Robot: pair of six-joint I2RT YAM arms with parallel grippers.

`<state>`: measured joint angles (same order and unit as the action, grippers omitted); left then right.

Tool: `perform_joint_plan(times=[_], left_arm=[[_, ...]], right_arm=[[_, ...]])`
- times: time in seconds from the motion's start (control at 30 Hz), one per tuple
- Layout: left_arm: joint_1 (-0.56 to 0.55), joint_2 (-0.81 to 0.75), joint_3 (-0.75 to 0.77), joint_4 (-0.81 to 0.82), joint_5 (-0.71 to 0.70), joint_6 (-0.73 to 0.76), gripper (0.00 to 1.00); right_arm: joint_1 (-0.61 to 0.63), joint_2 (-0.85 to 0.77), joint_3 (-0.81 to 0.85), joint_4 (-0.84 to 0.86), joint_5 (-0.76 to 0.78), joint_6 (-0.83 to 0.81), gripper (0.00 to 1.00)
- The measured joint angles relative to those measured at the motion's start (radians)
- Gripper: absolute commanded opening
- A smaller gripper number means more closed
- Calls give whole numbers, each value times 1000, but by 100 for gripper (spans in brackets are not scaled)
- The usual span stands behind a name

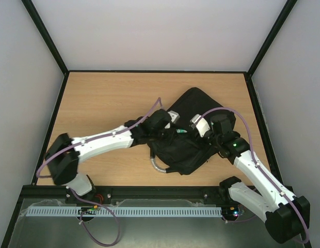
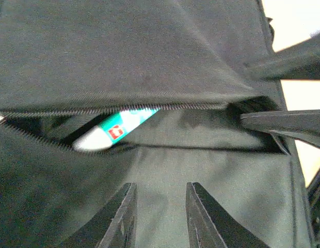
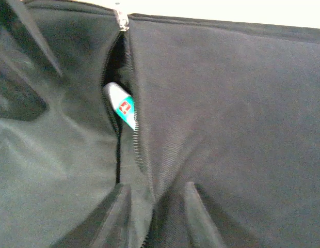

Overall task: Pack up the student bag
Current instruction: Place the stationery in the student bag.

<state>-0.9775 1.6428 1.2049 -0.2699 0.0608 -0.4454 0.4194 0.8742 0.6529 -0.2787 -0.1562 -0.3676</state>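
The student bag (image 1: 193, 101), a black fabric backpack, lies flat right of the table's middle, its grey looped handle (image 1: 157, 166) toward the near edge. Its zip stands partly open, and a white and teal tube (image 2: 116, 132) (image 3: 123, 106) (image 1: 180, 132) pokes out of the slot. My left gripper (image 1: 170, 125) (image 2: 161, 186) hovers over the bag's panel (image 2: 149, 51) just short of the slot, jaws a little apart with nothing between them. My right gripper (image 1: 197, 129) (image 3: 157, 186) sits over the bag (image 3: 227, 103) from the other side, jaws slightly apart astride the zip's edge.
The wooden table (image 1: 108, 98) is boxed in by black frame posts and pale walls at the back and both sides. A black rail (image 1: 149, 191) runs along the near edge by the arm bases. The zip pull (image 3: 121, 18) lies at the far end of the slot.
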Motion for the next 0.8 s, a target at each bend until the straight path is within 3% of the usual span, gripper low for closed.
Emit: perform_joint_plan(times=[0.1, 0.23, 0.37, 0.53, 0.7, 0.8], left_arm=[[-6, -128, -75, -11, -41, 11, 50], [31, -249, -153, -33, -113, 6, 59], [177, -248, -189, -34, -109, -16, 61], [360, -151, -211, -11, 14, -37, 62], [391, -76, -220, 34, 157, -37, 61], [391, -75, -241, 69, 214, -39, 60]], right_arm=[[6, 3, 0, -5, -58, -15, 59], [6, 3, 0, -16, -123, -36, 63], [6, -1, 5, -19, -147, -19, 52], [6, -8, 52, -19, -122, 22, 43], [5, 48, 132, -31, -98, 42, 26], [5, 92, 137, -27, -49, 53, 24]])
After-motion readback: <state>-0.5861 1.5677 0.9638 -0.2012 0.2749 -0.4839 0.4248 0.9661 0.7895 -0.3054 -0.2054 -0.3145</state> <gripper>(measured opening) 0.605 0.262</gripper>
